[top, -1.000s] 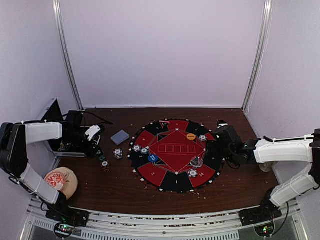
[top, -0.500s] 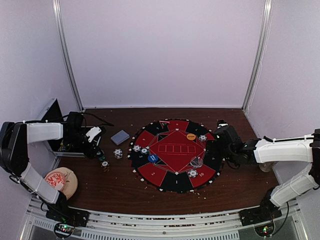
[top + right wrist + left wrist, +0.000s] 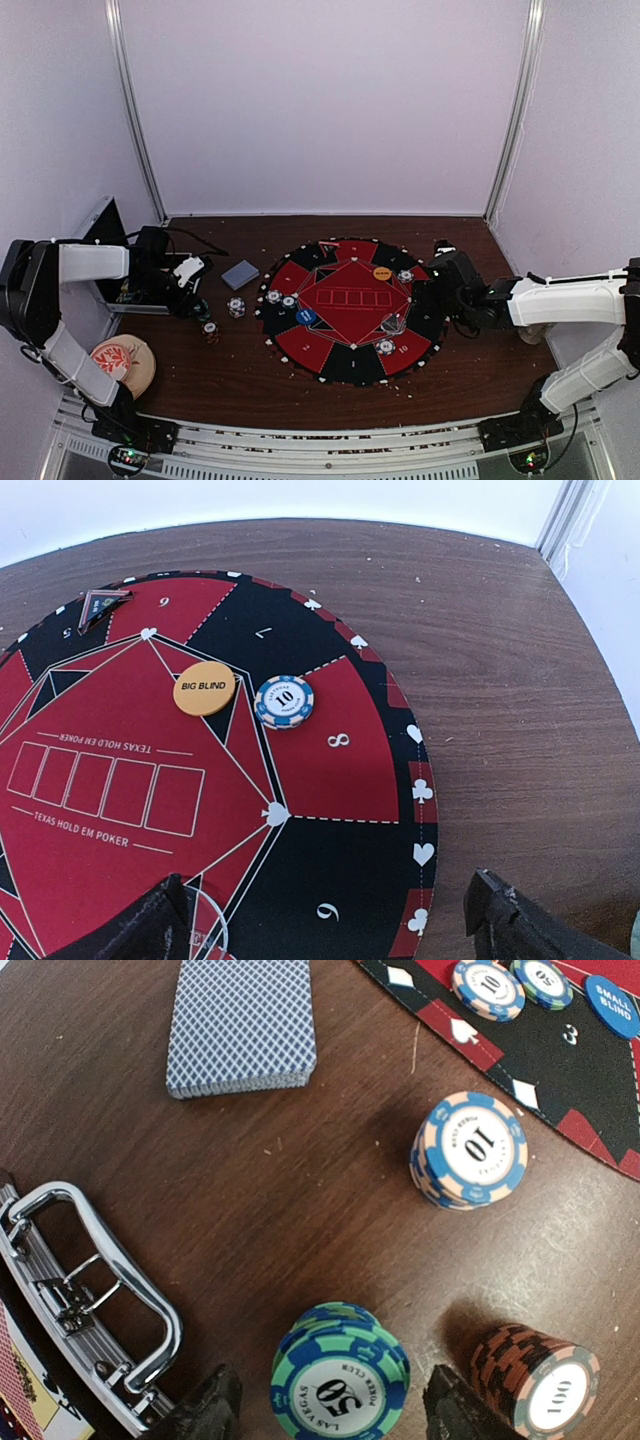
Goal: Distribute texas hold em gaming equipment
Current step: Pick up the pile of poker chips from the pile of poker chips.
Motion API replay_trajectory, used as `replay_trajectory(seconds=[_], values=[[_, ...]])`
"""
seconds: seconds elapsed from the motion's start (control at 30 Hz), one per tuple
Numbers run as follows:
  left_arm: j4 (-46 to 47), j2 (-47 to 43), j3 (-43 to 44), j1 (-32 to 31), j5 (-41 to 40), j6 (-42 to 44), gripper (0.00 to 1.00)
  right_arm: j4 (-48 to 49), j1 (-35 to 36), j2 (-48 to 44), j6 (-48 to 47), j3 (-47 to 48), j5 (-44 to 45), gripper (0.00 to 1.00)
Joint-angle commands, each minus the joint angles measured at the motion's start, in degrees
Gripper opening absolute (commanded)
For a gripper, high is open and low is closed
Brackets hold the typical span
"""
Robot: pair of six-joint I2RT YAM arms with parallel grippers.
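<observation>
Over the last second the left end effector (image 3: 330, 1410) has settled a touch lower by the left edge of the surface (image 3: 300, 1190). Its jaws have drawn in, so they now stand either side of the teal chip stack (image 3: 340, 1385) with only slivers of gap, not yet gripping it. I judge that a pick of this stack is under way, to be carried to the mat (image 3: 350, 710) at the centre of the surface. The right end effector (image 3: 325, 925) has not moved and hangs wide open, holding nothing, over the mat's right rim. The chips are hard, smooth discs with striped edges. The teal stack is a short, slightly stepped column marked 50, so a squeeze may skew it. Just beside it stands a reddish stack (image 3: 540, 1380), and farther in a white-and-blue stack (image 3: 470, 1150). The card deck (image 3: 240, 1025) is a flat rounded block with a cross-hatched back. The case handle (image 3: 100, 1280) is polished metal. The mat looks like thin felt, carrying a glossy orange disc (image 3: 204, 689) and several chips.
</observation>
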Motion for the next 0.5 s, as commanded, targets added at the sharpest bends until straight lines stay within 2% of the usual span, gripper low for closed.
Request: replay_trajectory(seconds=[0.0,0.27,0.47], values=[[1.29,0.41,0.75,0.4,0.78,0.61,0.62,0.58,0.29,-0.48,-0.48,1.06,0.47,0.97],[1.28,0.4,0.66,0.44,0.64,0.67,0.55,0.66,0.34,-0.52,-0.51,1.05,0.57,0.97],[1.28,0.58,0.53,0.39,0.64,0.76,0.55,0.67,0.33,-0.4,-0.5,1.09,0.5,0.98]])
